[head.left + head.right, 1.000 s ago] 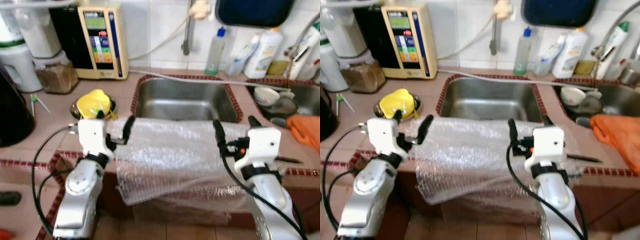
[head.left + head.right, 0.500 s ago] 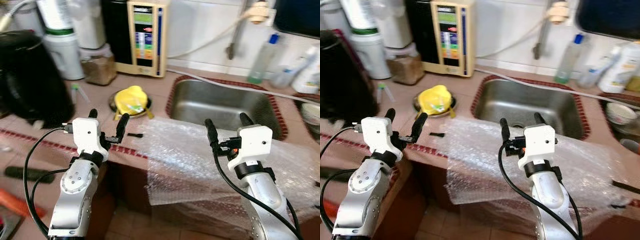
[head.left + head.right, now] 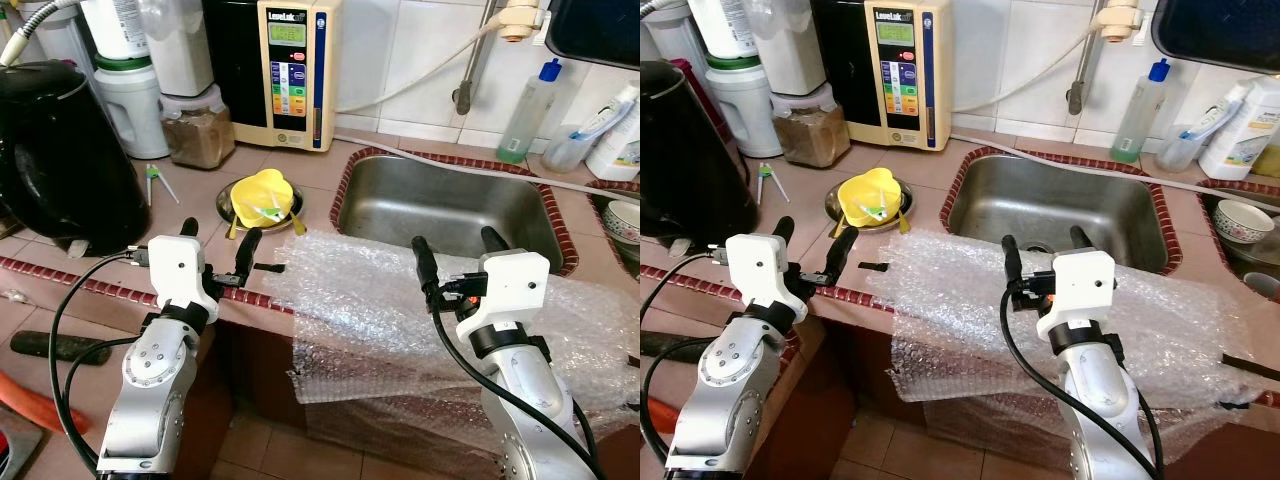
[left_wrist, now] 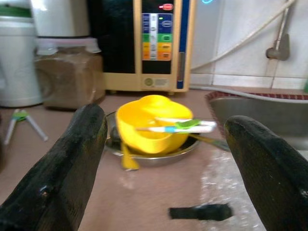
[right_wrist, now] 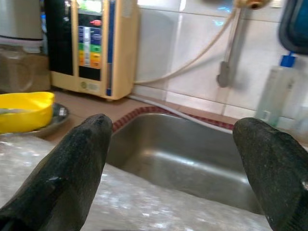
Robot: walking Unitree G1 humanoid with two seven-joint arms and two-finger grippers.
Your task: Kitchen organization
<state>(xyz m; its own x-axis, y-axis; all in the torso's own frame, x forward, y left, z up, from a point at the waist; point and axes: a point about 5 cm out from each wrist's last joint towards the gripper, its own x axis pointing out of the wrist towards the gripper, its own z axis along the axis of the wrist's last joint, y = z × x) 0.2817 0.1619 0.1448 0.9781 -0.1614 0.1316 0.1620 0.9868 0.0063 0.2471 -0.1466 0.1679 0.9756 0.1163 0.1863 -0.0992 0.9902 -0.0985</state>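
The view has swung left since a second ago, centring the yellow bowl [image 3: 262,194] on the tabletop [image 3: 110,215]; left gripper [image 3: 218,245] and right gripper [image 3: 455,251] hover agape, empty, above the bare tabletop edge and the bubble wrap [image 3: 370,300] respectively; likely approaching the bowl.

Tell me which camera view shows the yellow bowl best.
The left wrist view: the yellow bowl sits close and centred on its metal dish. Both eye views show it small from above; the right wrist view catches just its edge.
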